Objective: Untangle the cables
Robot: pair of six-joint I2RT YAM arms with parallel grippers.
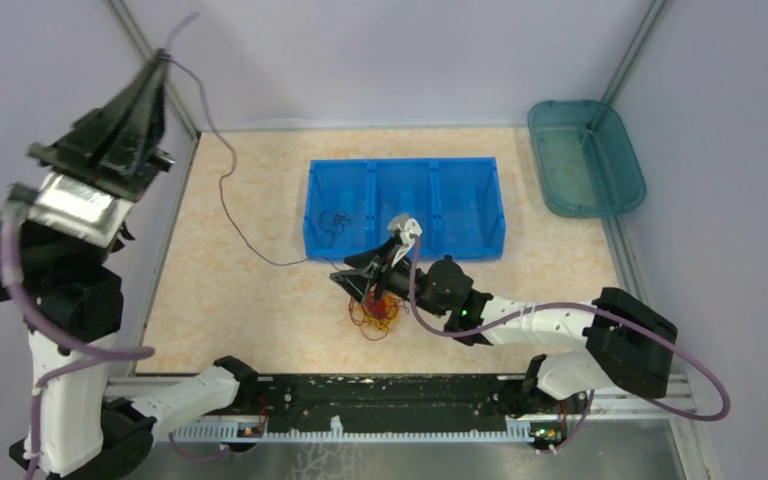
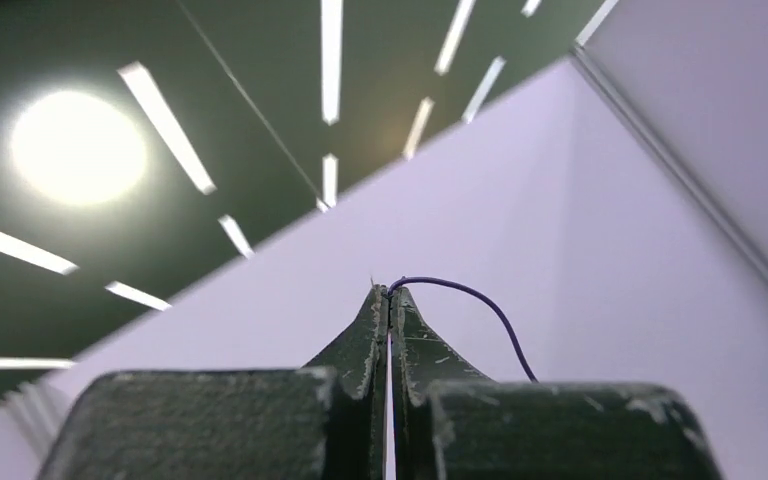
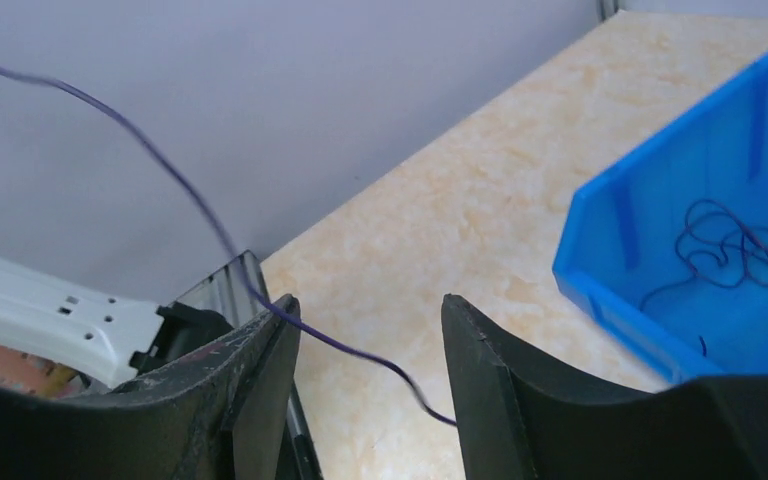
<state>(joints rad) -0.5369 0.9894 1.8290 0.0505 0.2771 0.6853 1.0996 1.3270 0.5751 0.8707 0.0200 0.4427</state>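
Left gripper (image 2: 390, 300), raised high at left, clamps one dark cable (image 2: 480, 297) at its tips; right gripper (image 3: 370, 330) stands released (cable crossing between jaws) over the red-yellow tangle (image 1: 375, 318), near the blue bin (image 1: 400, 162).

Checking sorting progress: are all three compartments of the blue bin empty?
No, a coiled dark cable lies in the left compartment of the blue bin.
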